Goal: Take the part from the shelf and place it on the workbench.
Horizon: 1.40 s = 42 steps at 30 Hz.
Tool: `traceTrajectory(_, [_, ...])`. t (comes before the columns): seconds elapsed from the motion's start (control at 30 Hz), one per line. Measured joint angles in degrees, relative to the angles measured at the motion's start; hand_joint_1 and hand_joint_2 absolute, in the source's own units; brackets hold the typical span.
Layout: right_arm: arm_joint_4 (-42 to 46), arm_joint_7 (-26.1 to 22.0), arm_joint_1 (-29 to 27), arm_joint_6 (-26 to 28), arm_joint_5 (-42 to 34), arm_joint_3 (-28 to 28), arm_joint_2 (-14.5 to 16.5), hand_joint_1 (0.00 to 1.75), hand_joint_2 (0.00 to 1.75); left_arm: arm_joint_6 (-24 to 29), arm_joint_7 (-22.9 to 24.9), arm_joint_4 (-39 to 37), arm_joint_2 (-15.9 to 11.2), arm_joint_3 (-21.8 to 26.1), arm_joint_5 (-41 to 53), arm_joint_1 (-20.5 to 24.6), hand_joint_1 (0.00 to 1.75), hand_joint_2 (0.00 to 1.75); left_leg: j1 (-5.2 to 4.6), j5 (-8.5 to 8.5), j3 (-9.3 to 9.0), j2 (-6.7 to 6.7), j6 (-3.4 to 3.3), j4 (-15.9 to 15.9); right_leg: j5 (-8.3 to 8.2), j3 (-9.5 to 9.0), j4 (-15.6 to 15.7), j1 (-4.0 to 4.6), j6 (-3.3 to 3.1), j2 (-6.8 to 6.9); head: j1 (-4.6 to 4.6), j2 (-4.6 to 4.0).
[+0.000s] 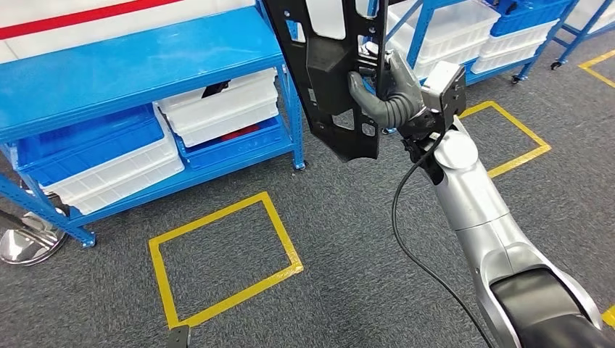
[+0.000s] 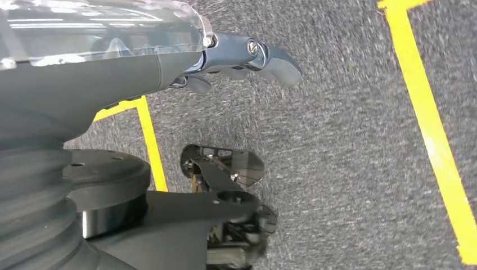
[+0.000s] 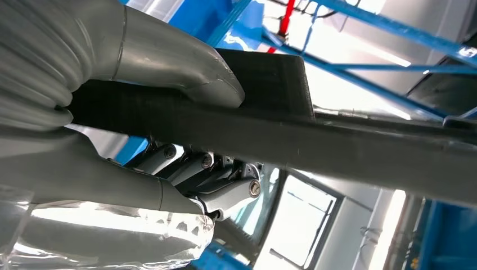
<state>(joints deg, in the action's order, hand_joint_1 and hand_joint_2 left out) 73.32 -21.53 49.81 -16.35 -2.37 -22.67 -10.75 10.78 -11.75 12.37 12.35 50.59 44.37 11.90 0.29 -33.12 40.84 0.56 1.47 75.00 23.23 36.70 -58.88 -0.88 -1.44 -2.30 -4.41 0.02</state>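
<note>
- The part [image 1: 335, 69] is one long, flat, black plastic panel with moulded ribs, several cut-out openings and small round holes; its lower end tapers to a blunt corner.
- It hangs upright in the air, clear of the blue shelf [image 1: 130, 72] and just beside that shelf's nearer right post, over the grey carpet [image 1: 348, 246].
- The right hand [image 1: 384, 90] grasps the part at its right edge: the thick grey thumb lies across the front face and the darker fingers wrap round behind.
- In the right wrist view the thumb [image 3: 169, 62] presses on one face of the part [image 3: 337, 140] and the fingers [image 3: 225, 194] curl against the other, so the panel is clamped between them.
- The left hand [image 2: 247, 59] hangs above the carpet [image 2: 337, 169] with nothing in it; its fingers look loosely extended rather than clenched.
- One silver arm [image 1: 479, 210] reaches up from the lower right to the held part, with one black cable [image 1: 406, 239] looping beside it.
- On the shelf's lower levels sit stacked bins: white bins [image 1: 221, 109] and blue bins [image 1: 87, 141]; the exact count of each is hard to tell.
- Yellow tape squares mark the carpet, among them one [image 1: 225, 257] below the shelf's right end, another [image 1: 511, 138] well to the right of the shelf, beyond the arm.
- A second blue shelf [image 1: 471, 36] with white and blue bins stands behind the part.
</note>
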Motion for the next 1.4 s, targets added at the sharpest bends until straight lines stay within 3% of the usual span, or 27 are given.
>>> traceTrajectory(0.03, [0.0, 0.0, -0.1, 0.0, 0.0, 0.0, 0.0, 1.75, 1.75, 0.0, 0.0, 0.0, 0.0, 0.0, 0.0, 0.0, 0.00, 1.75, 0.00, 1.21, -0.55, -0.13, -0.12, -1.1, -0.05, 0.01, 0.0, 0.02, 0.03, -0.80, 0.00, 0.00])
traceTrajectory(0.07, [0.0, 0.0, -0.1, 0.0, 0.0, 0.0, 0.0, 1.75, 1.75, 0.0, 0.0, 0.0, 0.0, 0.0, 0.0, 0.0, 0.00, 1.75, 0.00, 3.24, -2.10, -0.52, -0.34, -4.4, -0.09, -0.02, -0.1, 0.03, 0.10, -1.59, -0.01, 0.00])
traceTrajectory(0.13, [0.0, -0.1, -0.1, 0.0, 0.0, 0.0, 0.0, 1.75, 1.75, 0.0, 0.0, 0.0, 0.0, 0.0, 0.0, 0.0, 0.00, 1.75, 0.12, 6.68, -5.88, -2.91, -0.96, -12.4, -0.23, 0.08, -0.2, -0.02, 0.39, -3.08, 0.01, 0.00])
traceTrajectory(0.2, [0.0, -0.2, -0.2, 0.1, 0.0, 0.1, -0.1, 1.75, 1.75, -0.1, 0.1, 0.0, -0.1, 0.0, 0.2, 0.0, 0.00, 1.75, 0.17, 7.51, -7.66, -4.60, -1.30, -16.3, -0.60, 0.55, -0.2, -0.21, 1.06, -4.40, 0.00, 0.00])
traceTrajectory(0.27, [-0.1, -0.4, -0.6, 0.1, 0.0, 0.4, -0.5, 1.75, 1.75, -0.1, 0.3, 0.0, 0.0, 0.0, 0.4, 0.1, 0.00, 1.75, 0.21, 7.62, -7.89, -3.76, -1.59, -17.0, -1.08, 0.92, 0.1, -0.37, 1.96, -5.66, -0.01, 0.00])
traceTrajectory(0.3, [0.0, -0.4, -0.7, 0.1, 0.0, 0.6, -0.8, 1.75, 1.75, -0.1, 0.3, 0.0, 0.0, 0.0, 0.5, 0.2, 0.00, 1.75, 0.28, 7.89, -8.01, -3.09, -1.87, -17.4, -1.03, 1.11, 0.0, -0.33, 2.26, -5.36, -0.01, 0.00])
traceTrajectory(0.37, [0.0, -0.5, -0.8, 0.1, 0.0, 1.0, -1.3, 1.75, 1.75, -0.1, 0.3, 0.0, 0.2, 0.0, 0.7, 0.4, 0.00, 1.75, 0.48, 8.44, -8.20, -1.63, -2.51, -18.2, 0.97, 2.65, -2.9, -0.02, 2.62, -2.42, 0.09, 0.00])
traceTrajectory(0.43, [0.0, -0.7, -0.9, 0.1, 0.0, 1.2, -1.4, 1.75, 1.75, -0.1, 0.4, 0.0, 0.3, -0.1, 0.9, 0.5, 0.00, 1.75, 0.29, 8.56, -8.15, -0.16, -2.82, -18.3, 4.79, 6.03, -10.2, 0.02, 2.80, 0.91, 0.19, 0.00])
traceTrajectory(0.5, [0.0, -0.7, -1.4, 0.2, 0.1, 1.3, -1.6, 1.75, 1.75, -0.2, 0.6, 0.0, 0.3, -0.1, 1.0, 0.4, 0.00, 1.75, 0.23, 8.50, -8.07, 1.42, -2.82, -18.3, 6.50, 8.48, -15.7, -0.23, 3.12, 1.83, 0.20, 0.00])
traceTrajectory(0.53, [0.0, -0.7, -1.6, 0.2, 0.1, 1.4, -1.6, 1.75, 1.75, -0.2, 0.6, 0.0, 0.3, -0.1, 1.0, 0.4, 0.00, 1.75, 0.24, 8.45, -8.06, 2.17, -2.76, -18.3, 5.92, 8.28, -15.7, -0.38, 3.26, 2.08, 0.21, 0.00])
traceTrajectory(0.57, [0.0, -0.7, -1.8, 0.3, 0.1, 1.5, -1.7, 1.75, 1.75, -0.2, 0.7, 0.0, 0.3, -0.1, 1.0, 0.4, 0.00, 1.75, 0.25, 8.34, -8.07, 2.91, -2.62, -18.1, 4.38, 6.73, -13.0, -0.51, 3.35, 2.55, 0.21, 0.00])
traceTrajectory(0.6, [0.0, -0.7, -1.8, 0.3, 0.2, 1.6, -1.7, 1.75, 1.75, -0.2, 0.7, 0.0, 0.4, -0.1, 1.0, 0.5, 0.00, 1.75, 0.25, 8.16, -8.10, 3.60, -2.41, -18.0, 2.59, 4.33, -8.8, -0.56, 3.38, 3.63, 0.21, 0.00])
traceTrajectory(0.67, [0.1, -0.7, -1.7, 0.4, 0.2, 1.8, -1.7, 1.75, 1.75, -0.1, 0.7, 0.0, 0.4, -0.1, 1.0, 0.5, 0.00, 1.75, -0.04, 7.66, -8.05, 4.76, -1.81, -17.5, 0.63, 0.54, -1.9, -0.14, 2.96, 5.68, 0.20, 0.00])
traceTrajectory(0.7, [0.1, -0.8, -1.7, 0.4, 0.2, 1.9, -1.8, 1.75, 1.75, -0.1, 0.7, 0.0, 0.4, -0.1, 1.0, 0.6, 0.00, 1.75, -0.20, 7.45, -8.06, 5.26, -1.52, -17.3, 0.49, -0.13, -0.4, 0.08, 2.63, 6.11, 0.18, 0.00])
traceTrajectory(0.77, [0.1, -0.8, -1.8, 0.5, 0.2, 2.0, -1.9, 1.75, 1.75, -0.1, 0.7, 0.0, 0.3, -0.2, 1.0, 0.6, 0.00, 1.75, -0.34, 7.25, -8.20, 6.38, -0.97, -17.3, 0.54, 0.11, -0.2, 0.23, 1.80, 4.95, 0.16, 0.00])
traceTrajectory(0.8, [0.1, -0.8, -1.8, 0.6, 0.2, 2.0, -2.0, 1.75, 1.75, -0.1, 0.7, 0.0, 0.4, -0.2, 0.7, 0.7, 0.00, 1.75, -0.24, 6.97, -8.22, 6.31, -0.64, -17.1, 0.44, 0.18, -0.1, 0.18, 1.46, 4.30, 0.15, 0.00])
traceTrajectory(0.87, [0.2, -0.8, -1.8, 0.7, 0.2, 2.2, -2.1, 1.75, 1.75, -0.1, 0.4, 0.0, 0.4, -0.1, -0.2, 0.7, 0.00, 1.75, 0.08, 4.99, -7.31, 4.06, -0.11, -14.7, 0.22, 0.22, 0.1, -0.02, 0.73, 3.08, 0.16, 0.00])
traceTrajectory(0.93, [0.1, -0.9, -1.8, 0.7, 0.3, 2.2, -2.0, 1.75, 1.75, 0.1, 0.2, 0.0, 0.4, 0.2, -1.0, 0.5, 0.00, 1.75, 0.31, 1.21, -4.35, 1.02, 0.11, -7.8, 0.14, 0.23, 0.1, -0.03, 0.22, 1.86, 0.16, 0.00])
traceTrajectory(0.97, [0.1, -0.9, -1.9, 0.8, 0.3, 2.2, -2.0, 1.75, 1.75, 0.2, 0.2, 0.0, 0.3, 0.3, -1.1, 0.3, 0.00, 1.75, 0.33, -0.36, -2.51, 0.34, 0.13, -3.8, 0.13, 0.25, 0.1, 0.05, 0.10, 1.10, 0.16, 0.00])
traceTrajectory(1.0, [0.1, -0.9, -1.9, 0.8, 0.4, 2.2, -1.9, 1.75, 1.75, 0.2, 0.2, 0.0, 0.3, 0.3, -1.1, 0.2, 0.00, 1.75, 0.32, -1.02, -1.16, 0.04, 0.10, -1.0, 0.12, 0.24, 0.1, 0.13, 0.04, 0.28, 0.15, 0.00])
traceTrajectory(1.03, [0.0, -0.9, -2.0, 0.8, 0.4, 2.1, -1.9, 1.75, 1.75, 0.3, 0.2, 0.0, 0.3, 0.3, -1.1, 0.2, 0.00, 1.75, 0.32, -0.56, -0.65, -0.10, -0.01, -0.3, 0.11, 0.23, 0.0, 0.21, 0.02, -0.56, 0.15, 0.00])
traceTrajectory(1.1, [0.0, -0.9, -1.8, 0.7, 0.5, 2.2, -1.9, 1.75, 1.75, 0.4, 0.2, 0.0, 0.3, 0.3, -1.1, 0.2, 0.00, 1.75, 0.31, 3.16, -2.48, -0.76, -0.50, -5.1, 0.12, 0.18, -0.1, 0.30, 0.04, -2.17, 0.15, 0.00])
traceTrajectory(1.17, [-0.1, -0.8, -1.3, 0.4, 0.5, 2.2, -1.9, 1.75, 1.75, 0.7, 0.2, 0.0, 0.3, 0.3, -1.1, 0.3, 0.00, 1.75, 0.41, 6.79, -5.37, -3.58, -1.20, -12.3, 0.05, 0.41, -0.2, 0.24, 0.26, -3.63, 0.16, 0.00])
traceTrajectory(1.23, [-0.3, -0.8, -0.7, 0.0, 0.3, 2.1, -1.8, 1.75, 1.75, 0.9, 0.2, 0.0, 0.2, 0.4, -1.2, 0.3, 0.00, 1.75, 0.31, 7.68, -6.76, -5.41, -1.55, -15.9, -0.26, 1.04, -0.3, -0.18, 0.90, -5.00, 0.16, 0.00])
traceTrajectory(1.3, [-0.4, -0.7, -0.4, -0.2, 0.1, 2.1, -1.8, 1.75, 1.75, 1.0, 0.0, 0.0, 0.3, 0.4, -1.3, 0.3, 0.00, 1.75, 0.32, 7.70, -7.23, -4.22, -1.73, -17.0, -0.63, 1.52, -0.1, -0.54, 1.79, -6.26, 0.15, 0.00])
traceTrajectory(1.33, [-0.4, -0.6, -0.3, -0.2, 0.0, 2.2, -1.8, 1.75, 1.75, 1.0, -0.1, 0.0, 0.3, 0.4, -1.3, 0.4, 0.00, 1.75, 0.42, 7.94, -7.54, -3.52, -1.91, -17.6, -0.46, 1.74, -0.4, -0.43, 2.13, -5.53, 0.17, 0.00])
traceTrajectory(1.4, [-0.5, -0.6, 0.1, -0.2, 0.0, 2.3, -1.9, 1.75, 1.75, 0.9, -0.3, 0.0, 0.4, 0.4, -1.3, 0.4, 0.00, 1.75, 0.60, 8.42, -8.16, -1.95, -2.50, -18.7, 1.55, 3.26, -3.6, -0.15, 2.66, -2.07, 0.25, 0.00])
